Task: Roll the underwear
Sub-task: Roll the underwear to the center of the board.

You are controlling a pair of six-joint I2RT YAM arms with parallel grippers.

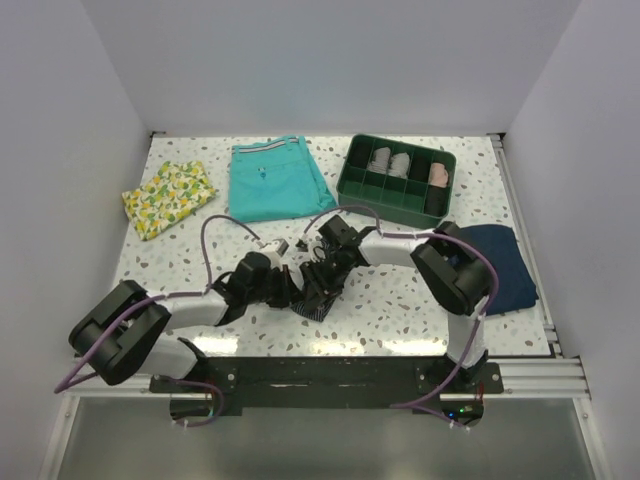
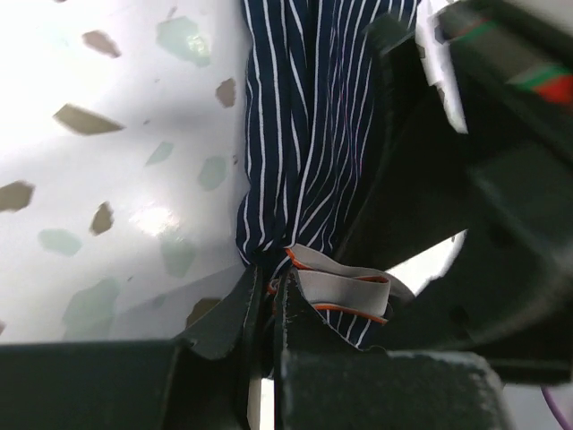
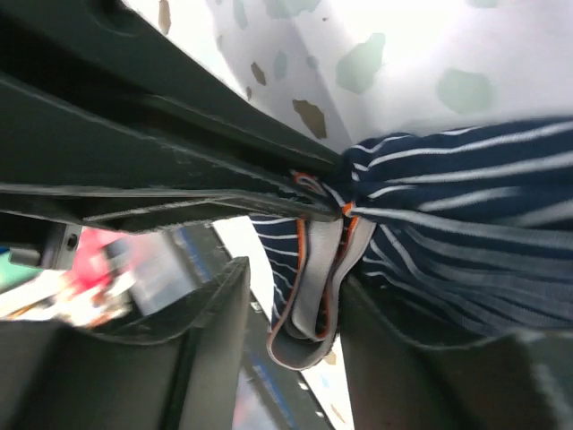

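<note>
Across the back of the table (image 1: pixel 400 300), a lemon-print cloth (image 1: pixel 168 198), teal shorts (image 1: pixel 278 178) and a green tray (image 1: pixel 347 178) are laid out in a row. A plain navy garment (image 1: pixel 505 265) is spread at the right edge, partly hidden by the right arm. The tray is split into compartments. Two greyish rolls (image 1: pixel 381 158) are tucked into the far ones and a pinkish roll (image 1: pixel 438 175) is set further right; the rest can't really be made out.

Mid-table, toward the front, the striped underwear (image 2: pixel 304 134) is bunched up and mostly covered from above by both arms. The left gripper (image 2: pixel 267 309) is clamped tight on the bunched end right by the waistband (image 3: pixel 313 287). The right gripper (image 3: pixel 295 278) is held partly open, with the grey, orange-edged waistband looped between its fingers (image 3: pixel 201 340). One finger is pressed against the cloth, and a gap is seen at the other.
</note>
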